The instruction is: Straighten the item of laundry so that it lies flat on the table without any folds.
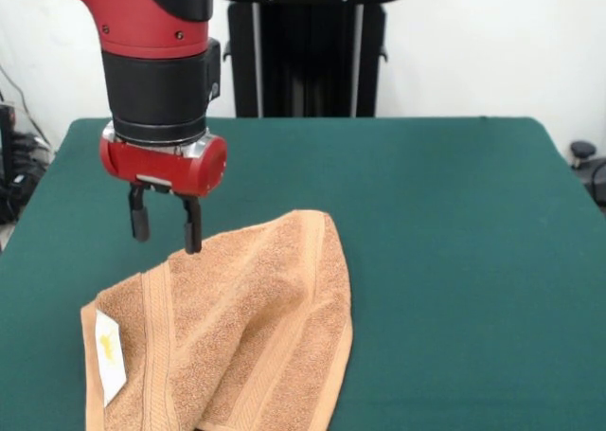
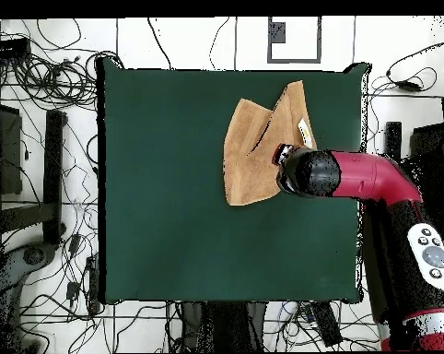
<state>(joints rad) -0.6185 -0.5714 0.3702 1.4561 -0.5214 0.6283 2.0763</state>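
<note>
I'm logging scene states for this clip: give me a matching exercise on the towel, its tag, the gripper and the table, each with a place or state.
Things:
1. towel
2. white tag
3. gripper
4. table

States:
A. open, fingers pointing down at the towel's far edge
B. covered in dark green cloth
C. folded over itself, not flat
D. on the towel's left edge in the front view

Pairs: 1-C, 2-D, 3-A, 4-B
</note>
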